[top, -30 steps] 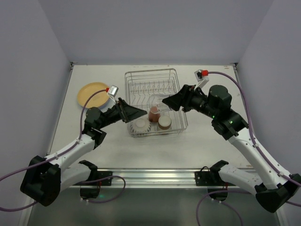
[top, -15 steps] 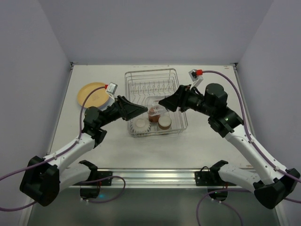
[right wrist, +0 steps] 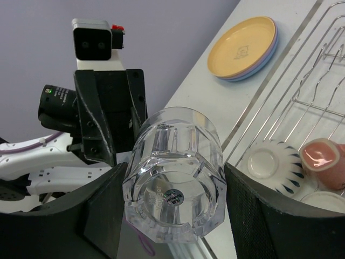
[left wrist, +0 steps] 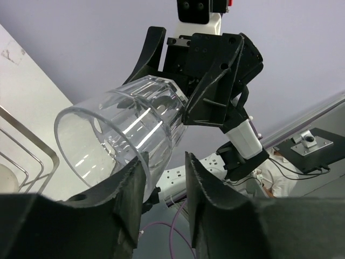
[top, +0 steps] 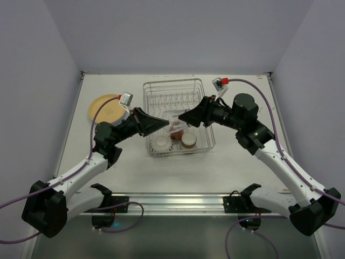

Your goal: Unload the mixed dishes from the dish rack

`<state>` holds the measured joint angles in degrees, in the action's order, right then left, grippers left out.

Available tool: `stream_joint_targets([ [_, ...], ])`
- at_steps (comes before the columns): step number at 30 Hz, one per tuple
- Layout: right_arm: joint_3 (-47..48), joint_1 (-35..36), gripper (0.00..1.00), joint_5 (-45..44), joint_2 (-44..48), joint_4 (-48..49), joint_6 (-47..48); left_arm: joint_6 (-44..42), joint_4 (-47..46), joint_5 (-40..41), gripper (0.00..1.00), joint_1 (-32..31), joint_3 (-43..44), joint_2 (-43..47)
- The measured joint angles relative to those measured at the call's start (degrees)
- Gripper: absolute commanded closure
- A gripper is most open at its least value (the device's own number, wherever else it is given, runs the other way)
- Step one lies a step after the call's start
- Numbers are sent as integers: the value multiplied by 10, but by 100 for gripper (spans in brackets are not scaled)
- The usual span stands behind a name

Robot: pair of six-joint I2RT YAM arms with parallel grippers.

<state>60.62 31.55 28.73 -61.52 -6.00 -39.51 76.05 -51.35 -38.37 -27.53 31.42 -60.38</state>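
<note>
The clear glass (top: 175,120) hangs on its side above the dish rack (top: 172,94), and my right gripper (top: 184,118) is shut on its base end (right wrist: 175,172). My left gripper (top: 164,125) faces the glass's open mouth (left wrist: 124,132). Its jaws (left wrist: 166,157) are narrowed and a gap still shows between them. The rim lies against the inner face of the left finger (left wrist: 132,183). In the rack sit a white ribbed bowl (top: 160,143), a pink mug (top: 177,133) and a brown-and-cream cup (top: 188,141).
A stack of plates (top: 105,108), yellow-orange on top with blue and purple edges below (right wrist: 245,47), lies on the table left of the rack. The rack's upright prongs (top: 175,100) stand in its far half. Walls close in the table on three sides.
The right arm has carried the glass leftward and the left gripper has risen to meet its mouth. The left jaws have narrowed a good deal; the right grip is unchanged.
</note>
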Motion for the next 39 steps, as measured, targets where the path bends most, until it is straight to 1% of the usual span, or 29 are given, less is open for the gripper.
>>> stream_joint_targets([
  [1,0,0,100,5,0,3,-1,2,0,1,69,0,0,1],
  [2,0,0,100,7,0,9,-2,6,-1,3,76,0,0,1],
  [4,0,0,100,13,0,19,-6,16,0,7,85,0,0,3],
  [5,0,0,100,15,0,26,-6,22,-2,8,95,0,0,4],
  [6,0,0,100,20,-1,31,-9,30,-4,8,99,0,0,6],
  [9,-2,-1,100,38,-6,54,-21,44,-9,9,100,0,2,21],
  [10,-2,-1,98,44,-8,64,-26,49,-9,9,100,0,3,27],
  [11,-2,0,90,49,-9,74,-29,51,-9,9,100,0,5,32],
  [13,-2,0,81,58,-10,91,-35,55,-9,9,100,0,9,40],
  [14,-3,0,68,61,-11,98,-37,57,-8,9,100,0,10,43],
  [15,-3,1,61,64,-11,105,-38,59,-7,10,100,0,12,48],
  [17,-7,3,37,69,-11,119,-42,59,1,10,100,0,13,58],
  [18,-10,3,9,71,-11,125,-45,59,5,9,100,0,13,63],
  [19,-12,5,1,72,-11,132,-45,60,11,10,100,0,14,68],
  [21,-24,4,1,64,-11,136,-34,60,29,6,100,-3,23,80],
  [24,-42,6,1,50,-3,144,-31,37,95,10,100,-3,30,100],
  [28,-82,7,1,18,32,142,-22,-26,210,18,100,-4,54,125],
  [31,-106,3,1,-15,66,134,-8,-88,299,40,100,-4,89,140],
  [35,-122,-2,1,-58,105,115,12,-155,381,83,100,-2,122,156],
  [39,-122,-6,1,-92,127,93,34,-217,493,153,100,8,139,170],
])
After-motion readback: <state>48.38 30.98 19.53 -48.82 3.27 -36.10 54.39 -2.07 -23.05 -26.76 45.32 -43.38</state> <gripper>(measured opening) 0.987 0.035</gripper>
